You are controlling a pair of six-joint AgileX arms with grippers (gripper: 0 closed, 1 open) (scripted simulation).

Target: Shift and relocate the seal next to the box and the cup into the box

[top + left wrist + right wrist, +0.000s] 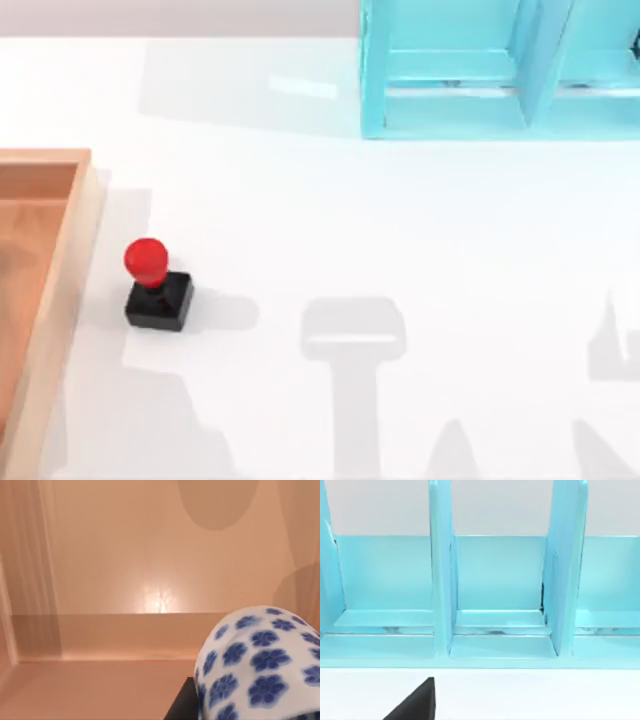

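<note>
Left gripper's jaw state unreadable; cup (260, 662) hangs over box (150, 580) floor, an early release risks tipping it.

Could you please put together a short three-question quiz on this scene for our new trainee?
1. True or false: the seal stands upright on the white table, just outside the box.
2. Which colour is the seal's knob: A green, B red, C yellow?
3. In the left wrist view, what lies behind the cup?

Key:
1. True; it stands beside the box's rim, on the top view's left.
2. B.
3. The reddish-brown floor and an inner wall of the box; the cup, white with blue flowers, sits close to the camera.
</note>
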